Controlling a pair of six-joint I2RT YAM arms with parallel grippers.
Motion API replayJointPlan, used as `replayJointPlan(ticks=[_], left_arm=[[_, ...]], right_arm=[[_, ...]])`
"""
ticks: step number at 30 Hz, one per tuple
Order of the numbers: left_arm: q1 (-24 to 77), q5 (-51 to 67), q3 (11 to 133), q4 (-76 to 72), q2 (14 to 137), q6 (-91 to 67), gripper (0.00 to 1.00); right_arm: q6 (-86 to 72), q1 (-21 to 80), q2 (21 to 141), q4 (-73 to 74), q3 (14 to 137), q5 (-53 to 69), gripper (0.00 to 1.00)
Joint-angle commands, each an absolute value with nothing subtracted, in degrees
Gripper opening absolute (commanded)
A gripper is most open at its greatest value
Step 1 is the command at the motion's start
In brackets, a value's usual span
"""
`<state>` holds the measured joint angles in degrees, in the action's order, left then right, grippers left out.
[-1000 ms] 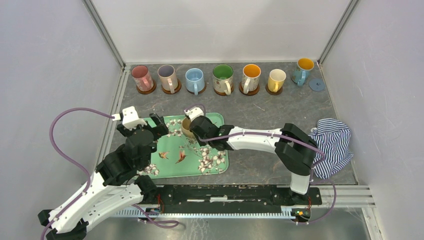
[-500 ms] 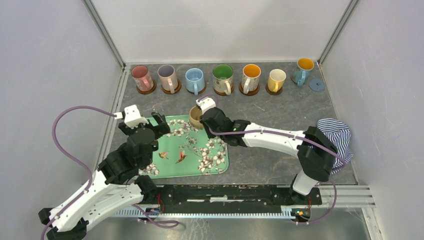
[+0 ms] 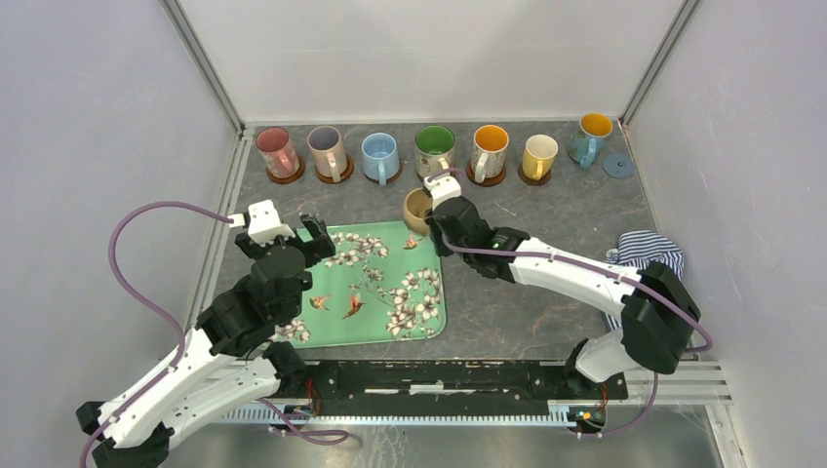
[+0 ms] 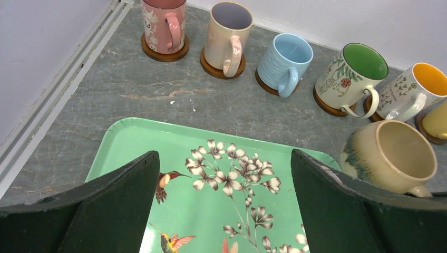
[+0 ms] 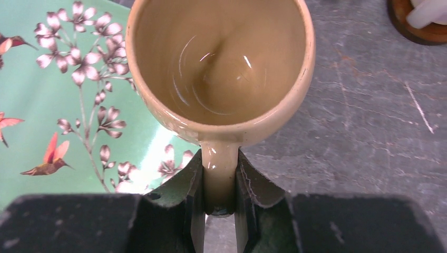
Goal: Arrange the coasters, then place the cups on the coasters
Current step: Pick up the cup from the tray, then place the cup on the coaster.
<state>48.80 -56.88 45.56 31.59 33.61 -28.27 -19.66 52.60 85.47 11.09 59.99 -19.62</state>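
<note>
Right wrist: tan cup pinched by handle over tray

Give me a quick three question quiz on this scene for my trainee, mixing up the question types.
1. True or false: the left gripper holds a cup.
2. The right gripper grips the tan cup by its: A rim, B handle, C base?
3. Fill in: the bare blue-grey coaster lies in the far ___ corner.
Key: 1 false; 2 B; 3 right.
</note>
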Motion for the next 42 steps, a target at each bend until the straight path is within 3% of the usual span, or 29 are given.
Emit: replayJointPlan(ticks=[1, 18, 42], left_arm=[[48.96, -56.78, 46.37, 27.42, 34.47, -24.75, 1.0], [48.87, -51.21, 45.1, 24.45, 35.32, -23.64, 1.0], [48.87, -48.11, 43.71, 23.49, 35.54, -24.27, 1.0]], right_arm=[[-19.76, 49.79, 79.3, 3.93, 59.49, -21.71, 0.0], [-17.28, 36.24, 72.35, 6.2, 60.91, -26.78, 0.0], [-17.7, 5.08, 74.09, 1.92, 65.51, -26.43, 0.0]])
